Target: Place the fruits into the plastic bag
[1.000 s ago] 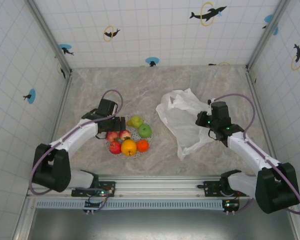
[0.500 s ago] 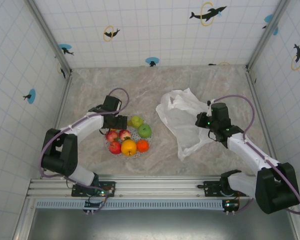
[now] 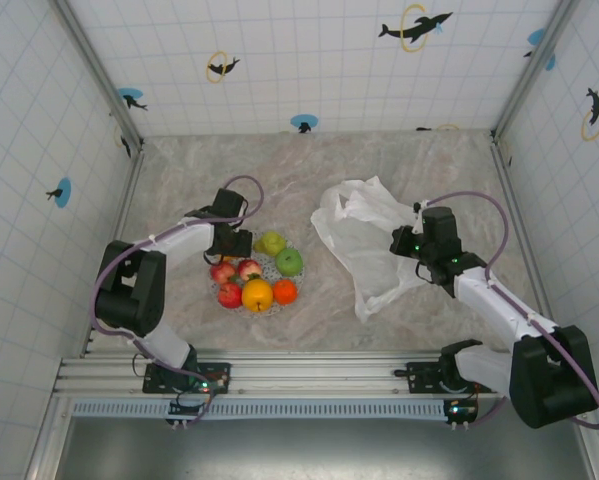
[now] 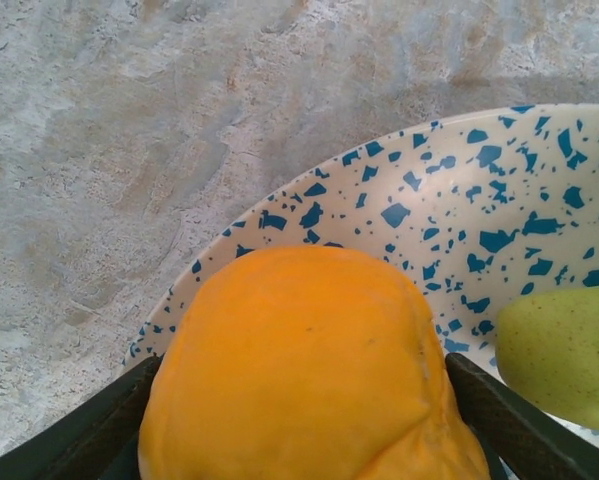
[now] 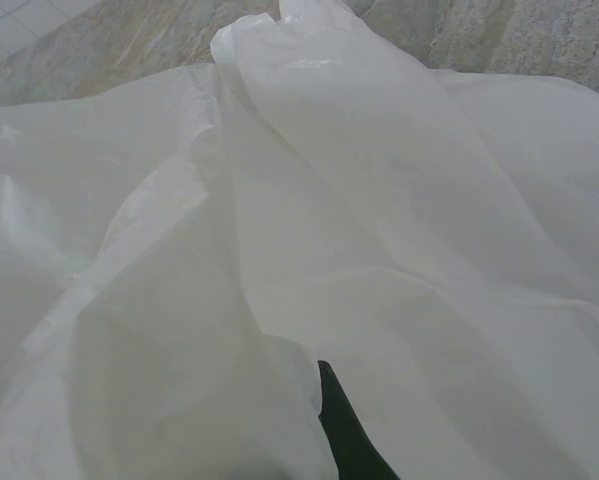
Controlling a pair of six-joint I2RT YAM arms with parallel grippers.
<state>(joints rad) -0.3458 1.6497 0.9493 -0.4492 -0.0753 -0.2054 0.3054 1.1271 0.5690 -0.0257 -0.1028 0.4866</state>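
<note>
Marbled table [image 3: 309,170] spreads under both arms, with tiled walls around it. We see the plastic bag [image 3: 364,245] crumpled just left of the right gripper [image 3: 410,240], which is clamped on the bag's edge. We find the speckled plate [image 4: 459,190] beneath the left gripper [image 3: 236,243], with the other fruits [image 3: 259,285] just beside it. Its fingers [image 4: 79,440] press both sides of an orange fruit [image 4: 299,370], and a green fruit [image 4: 564,350] sits close on the right.
</note>
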